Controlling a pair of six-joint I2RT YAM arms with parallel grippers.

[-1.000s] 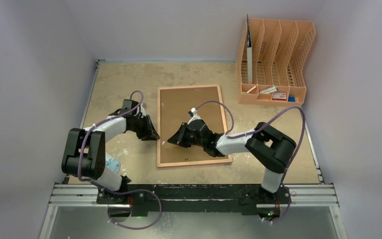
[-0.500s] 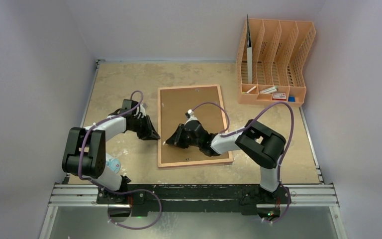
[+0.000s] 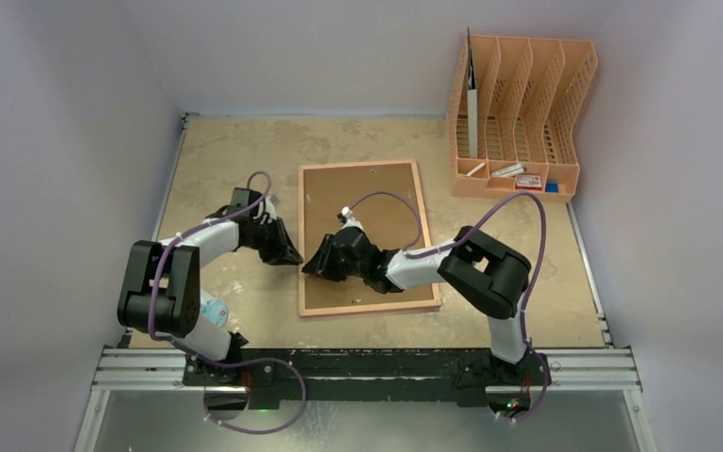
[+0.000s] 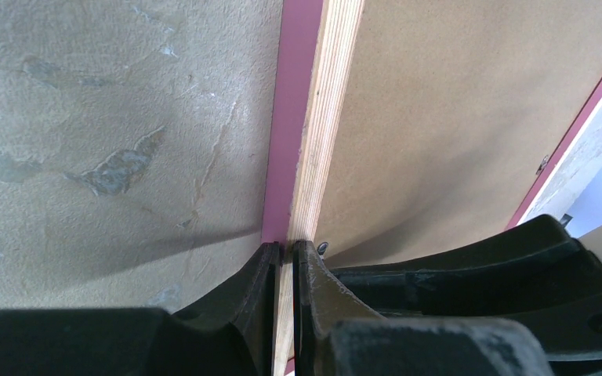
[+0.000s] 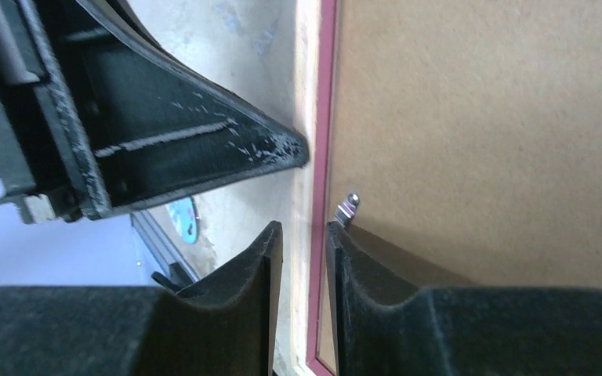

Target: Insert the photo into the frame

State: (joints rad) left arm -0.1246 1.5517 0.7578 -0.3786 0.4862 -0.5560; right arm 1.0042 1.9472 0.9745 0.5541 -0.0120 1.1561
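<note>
The frame (image 3: 358,167) is lying face-down on the table (image 3: 226,151). The left gripper (image 4: 284,258) is clamping its rail (image 4: 321,117), likely steadying it, while the right gripper (image 5: 306,235) is straddling that rail by a clip (image 5: 349,207), grip unclear.

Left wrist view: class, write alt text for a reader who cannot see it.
The left pincer pinches the pale wood edge of the frame, which lies back-up with its brown backing board showing to the right. Mottled beige table lies to the left.
</note>
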